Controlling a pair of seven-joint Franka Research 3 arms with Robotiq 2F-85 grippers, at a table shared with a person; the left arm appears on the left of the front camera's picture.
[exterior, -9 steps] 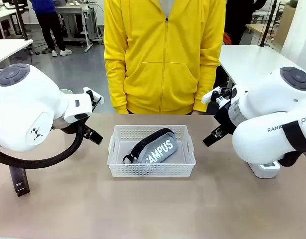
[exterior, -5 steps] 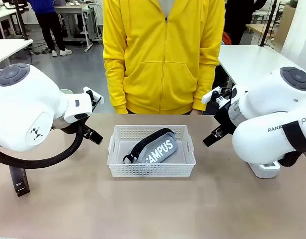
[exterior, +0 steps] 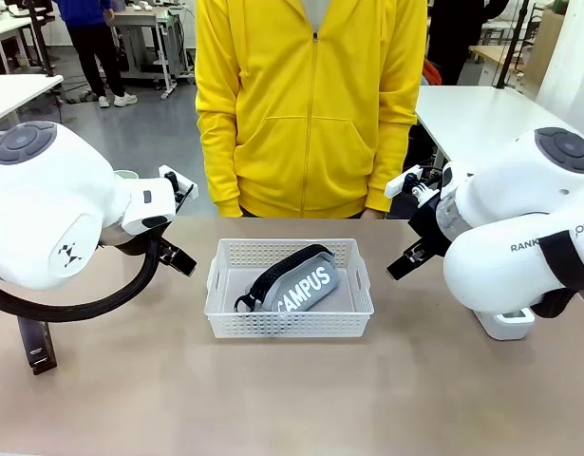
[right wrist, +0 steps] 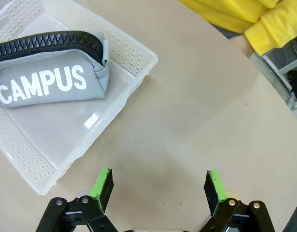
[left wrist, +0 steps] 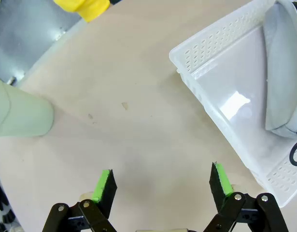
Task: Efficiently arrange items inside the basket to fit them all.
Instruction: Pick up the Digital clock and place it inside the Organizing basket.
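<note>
The basket [exterior: 289,325] is set at the middle of the table [exterior: 292,399], toward the far edge, where a person in a yellow hoodie [exterior: 310,104] is seen standing. The grey pencil pouch [exterior: 296,278] is laid slantwise inside it (lettering up), from its near-left to its far-right corner. The left gripper [left wrist: 162,181] is held over bare table off the basket's left end, jaws spread wide, nothing gripped. The right gripper [right wrist: 158,186] is held likewise off the right end, wide apart and empty. The pale green tumbler [left wrist: 20,113] is seen toward the table's far left corner.
</note>
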